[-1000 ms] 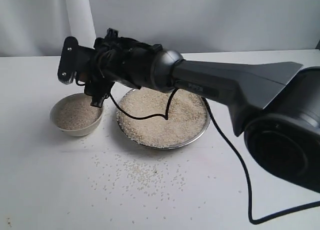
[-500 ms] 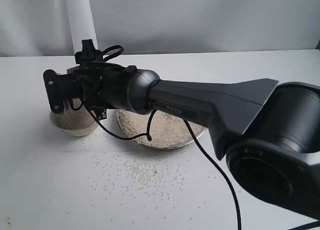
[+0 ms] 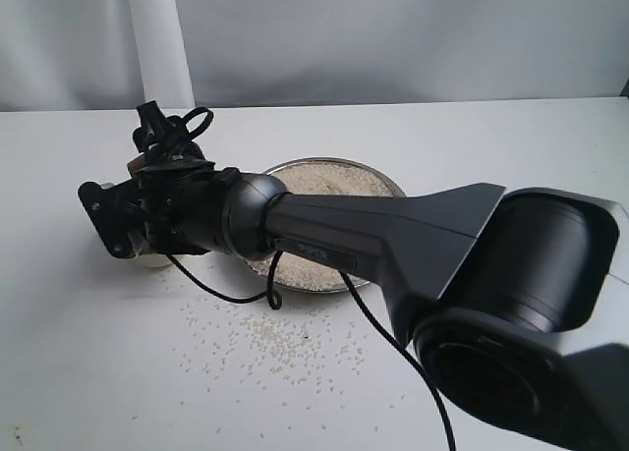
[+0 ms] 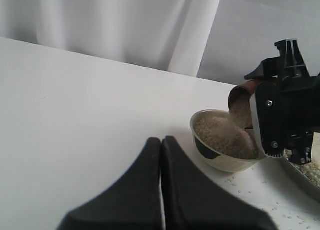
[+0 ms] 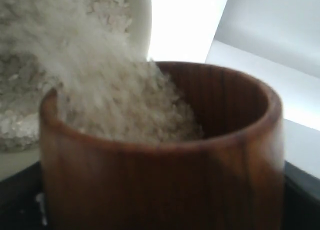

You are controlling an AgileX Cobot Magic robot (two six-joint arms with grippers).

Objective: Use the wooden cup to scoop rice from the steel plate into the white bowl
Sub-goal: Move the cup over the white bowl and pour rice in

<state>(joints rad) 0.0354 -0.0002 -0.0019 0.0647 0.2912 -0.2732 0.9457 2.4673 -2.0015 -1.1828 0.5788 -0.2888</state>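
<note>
My right arm reaches across to the left, and its gripper (image 3: 155, 197) is shut on the reddish-brown wooden cup (image 4: 241, 92) (image 5: 165, 180). The cup is tipped over the white bowl (image 4: 220, 160), and rice (image 4: 242, 112) streams from it onto the heap inside. In the exterior view the gripper covers the bowl except a sliver (image 3: 153, 262). Behind the arm sits the steel plate (image 3: 385, 183) with its rice (image 3: 324, 179). My left gripper (image 4: 161, 141) is shut and empty, low over the bare table, short of the bowl.
Loose grains (image 3: 280, 338) are scattered on the white table in front of the plate and bowl. A black cable (image 3: 265, 296) hangs from the right arm across the plate's front rim. A white curtain (image 4: 125, 24) closes off the back.
The right arm has swung left and dropped, rolling the cup over the bowl. The bowl, open to view a second ago, is now covered by the gripper in the exterior view.
</note>
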